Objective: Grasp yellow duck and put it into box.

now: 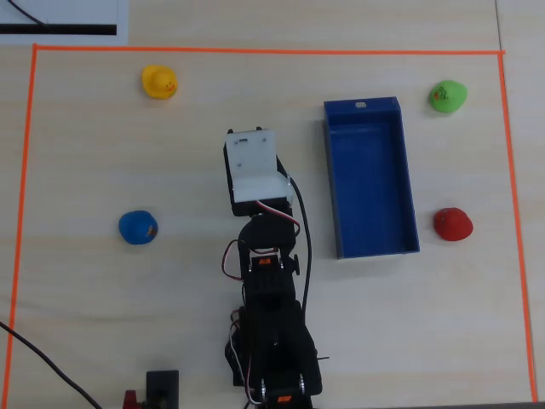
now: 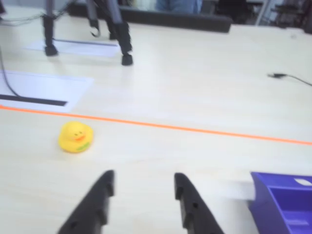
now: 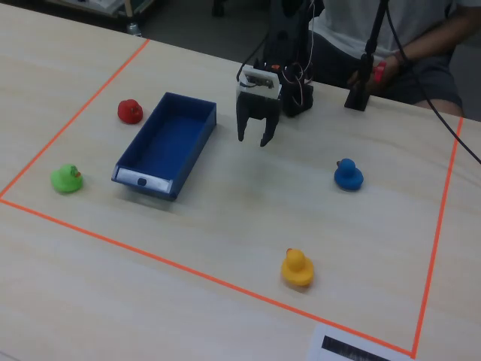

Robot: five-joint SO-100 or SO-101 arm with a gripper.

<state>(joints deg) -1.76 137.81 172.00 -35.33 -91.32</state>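
The tool (image 3: 255,140) is seen raised above the tabletop (image 3: 225,226), its 2 fingers parted and nothing held or touched. The approach step is judged to be in hand: the yellow duck (image 1: 159,82) lies well apart, near the orange tape border (image 1: 255,50), left of the tool in the wrist view. A swing toward it and a descent are called for next. The box (image 1: 370,179) sits empty beside the arm.

- A lab or office bench: a pale wood-grain table (image 3: 225,248) marked with an orange tape border (image 3: 188,269).
- Beyond the border: tripod legs (image 2: 122,39), a seated person (image 3: 421,37).
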